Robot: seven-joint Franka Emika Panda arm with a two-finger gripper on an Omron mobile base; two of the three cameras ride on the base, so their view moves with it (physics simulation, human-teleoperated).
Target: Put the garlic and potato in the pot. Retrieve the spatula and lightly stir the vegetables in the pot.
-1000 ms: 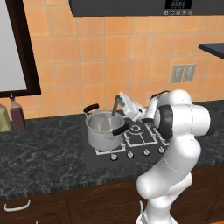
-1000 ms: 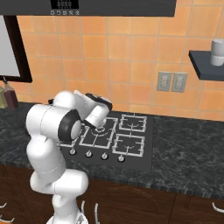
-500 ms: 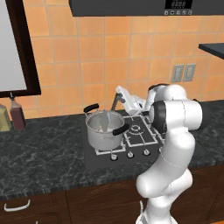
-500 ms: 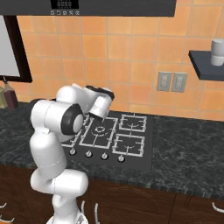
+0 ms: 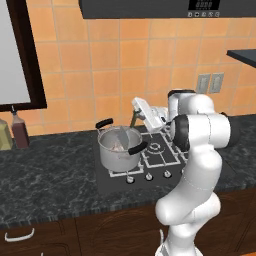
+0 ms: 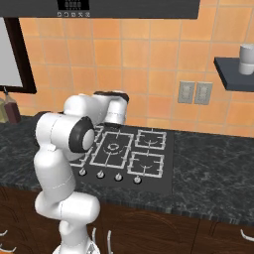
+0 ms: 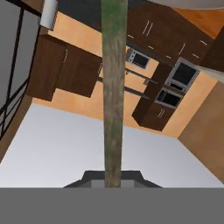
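2 black side handles frame the pot [image 5: 118, 150], which sits on the front left burner of the cooktop [image 5: 160, 152], and your spatula [image 5: 123, 134] already has its grey blade down inside it. The gripper [image 5: 137, 106] is just above and behind the pot's rim, pinched tight on the top of the brownish handle, which slants down into the pot; in the hand view that handle [image 7: 113, 92] runs straight up between the fingers. A pinkish lump low inside the pot looks like the garlic [image 5: 118, 146]; the potato you cannot make out.

You appear to be at the stirring stage, so the risks are mostly about force. Sweep too wide and the blade would likely push the pot wall and slide or tip the pot on the grate. Since you hold the handle at its far end, a catch on the vegetables could twist it in the pinch. Lifting while sweeping might flick the garlic over the rim.
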